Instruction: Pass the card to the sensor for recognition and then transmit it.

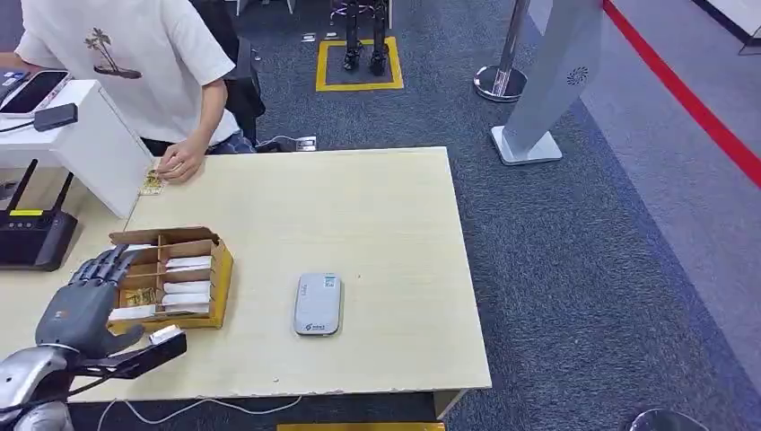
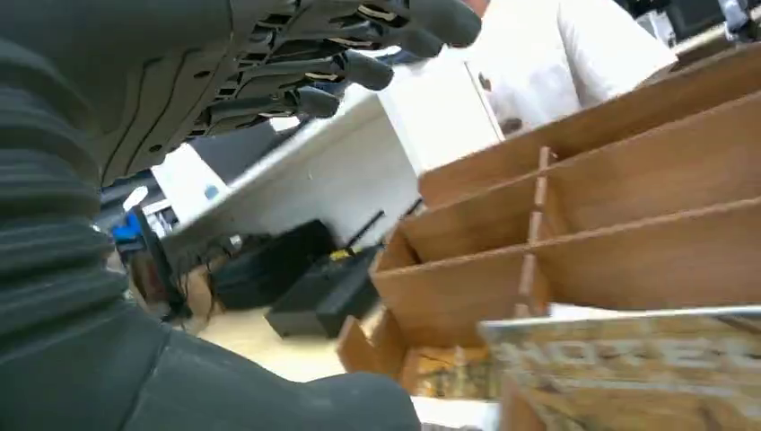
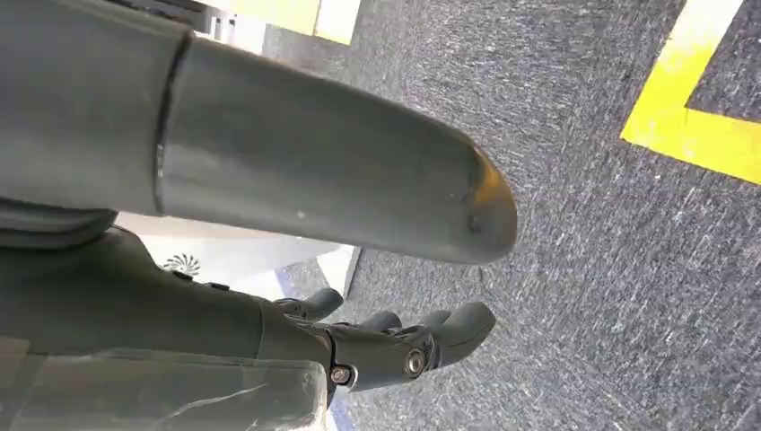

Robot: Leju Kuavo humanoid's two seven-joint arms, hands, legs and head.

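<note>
Head view: left hand (image 1: pixel 85 301) over the left edge of the cardboard divider box (image 1: pixel 218 269), fingers spread, holding nothing. Cards (image 1: pixel 187 263) sit in its compartments. Grey sensor (image 1: pixel 318 304) lies right of box on table (image 1: pixel 377 215). Right hand (image 3: pixel 395 346) above carpet, fingers nearly straight, empty.

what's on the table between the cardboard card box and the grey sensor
Nothing: in the head view, bare tabletop separates the card box from the sensor.
</note>
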